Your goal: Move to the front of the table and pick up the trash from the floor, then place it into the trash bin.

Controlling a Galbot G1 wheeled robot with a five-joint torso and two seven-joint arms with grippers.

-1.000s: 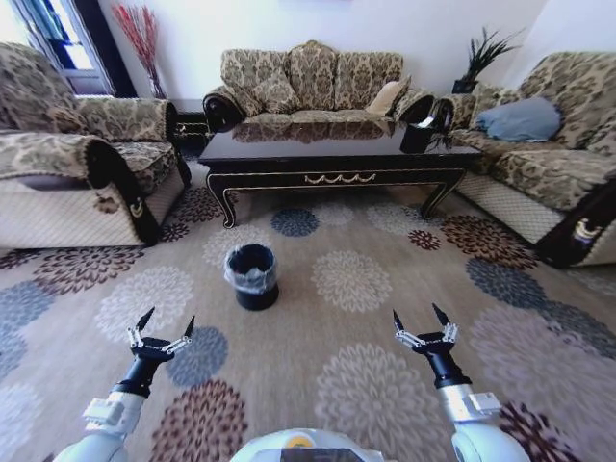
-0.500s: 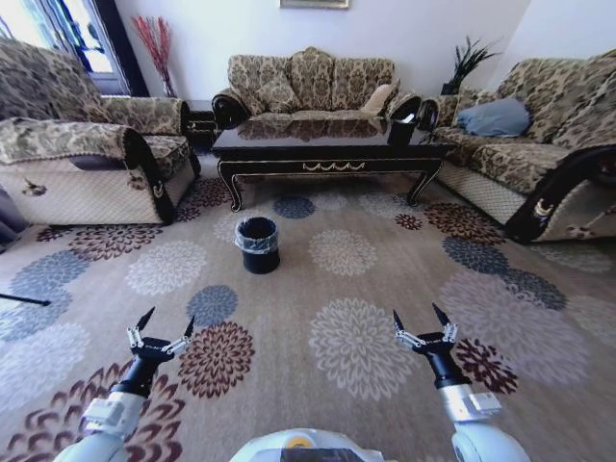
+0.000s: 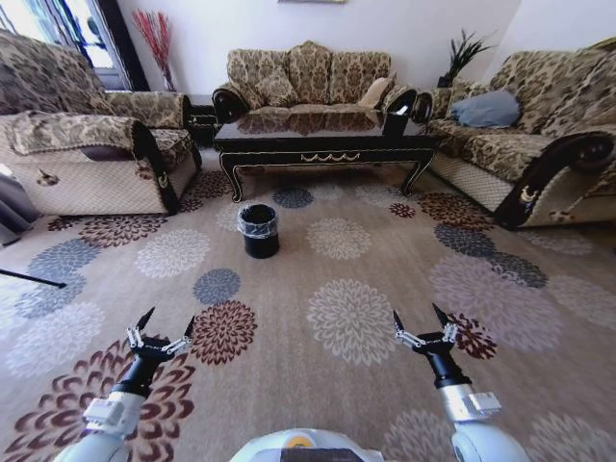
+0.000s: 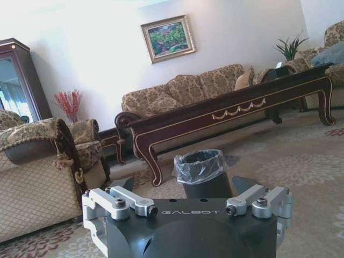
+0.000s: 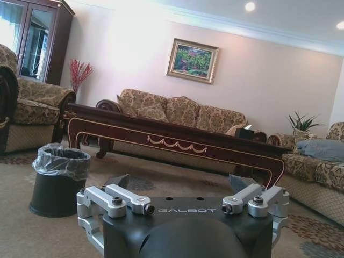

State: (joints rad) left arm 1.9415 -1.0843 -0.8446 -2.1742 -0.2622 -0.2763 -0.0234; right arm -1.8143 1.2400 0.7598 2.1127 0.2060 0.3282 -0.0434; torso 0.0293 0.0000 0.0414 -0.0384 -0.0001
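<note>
Both claws, left claw (image 3: 161,328) and right claw (image 3: 421,323), hang spread and empty at the lower frame; the trash bin (image 3: 259,231) stands upper centre before the table (image 3: 322,154).

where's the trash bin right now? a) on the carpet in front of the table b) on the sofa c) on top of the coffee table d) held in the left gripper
a: the trash bin stands on the carpet, apart from the table behind it, and both grippers are empty.
</note>
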